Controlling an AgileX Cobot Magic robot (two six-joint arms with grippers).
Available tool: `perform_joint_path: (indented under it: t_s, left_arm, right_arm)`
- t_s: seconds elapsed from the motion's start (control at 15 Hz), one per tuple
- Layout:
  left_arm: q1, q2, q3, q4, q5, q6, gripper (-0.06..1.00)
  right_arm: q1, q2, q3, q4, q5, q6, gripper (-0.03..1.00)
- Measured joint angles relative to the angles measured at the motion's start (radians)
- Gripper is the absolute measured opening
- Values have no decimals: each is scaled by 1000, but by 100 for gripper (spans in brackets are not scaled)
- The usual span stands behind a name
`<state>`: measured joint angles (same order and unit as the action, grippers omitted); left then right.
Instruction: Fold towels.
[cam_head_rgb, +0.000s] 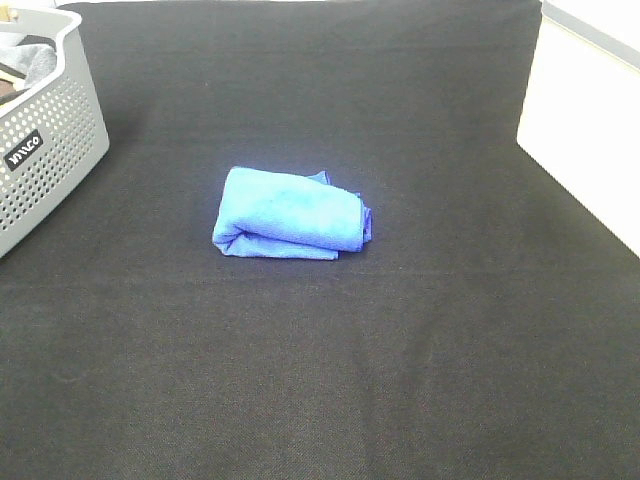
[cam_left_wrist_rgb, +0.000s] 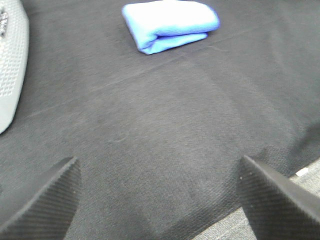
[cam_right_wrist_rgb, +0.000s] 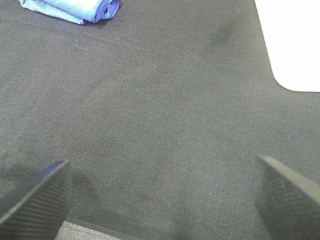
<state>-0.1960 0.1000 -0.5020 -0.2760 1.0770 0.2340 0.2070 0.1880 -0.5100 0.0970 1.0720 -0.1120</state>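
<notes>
A blue towel (cam_head_rgb: 291, 214) lies folded into a thick bundle in the middle of the black table cloth (cam_head_rgb: 400, 350). It also shows in the left wrist view (cam_left_wrist_rgb: 170, 24) and, partly cut off, in the right wrist view (cam_right_wrist_rgb: 75, 9). Neither arm appears in the exterior high view. My left gripper (cam_left_wrist_rgb: 159, 200) is open and empty, hovering over bare cloth well short of the towel. My right gripper (cam_right_wrist_rgb: 162, 197) is open and empty too, over bare cloth apart from the towel.
A grey perforated laundry basket (cam_head_rgb: 45, 140) with cloth inside stands at the far left; its wall shows in the left wrist view (cam_left_wrist_rgb: 11, 75). A white surface (cam_head_rgb: 590, 130) borders the table's right side.
</notes>
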Motion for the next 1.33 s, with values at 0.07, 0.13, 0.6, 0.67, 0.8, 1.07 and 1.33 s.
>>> perform_joint_path:
  t_s: [0.07,0.13,0.6,0.67,0.8,1.07,1.33]
  left_arm:
    - [0,0,0,0,0,-2,80]
    - [0,0,0,0,0,-2,80]
    - [92,0,1,1,0,-2,80]
    - [145,-13,1,1,0,-2,80]
    - [216,-59,1,2,-4,-2,80]
    - [253,-104,1,6,-4,-2,80]
    - [253,-104,1,6,-4,-2,80]
  right_arm:
    - [0,0,0,0,0,0,91]
    - [0,0,0,0,0,0,91]
    - [-57,-6,0,0,0,0,91]
    - [-101,-20,0,0,-1,0,91]
    - [-150,-60,0,-1,-2,0,91]
    - [-172,-191,0,-1,-2,0,91]
    - [-172,-192,0,-1,-2,0,91]
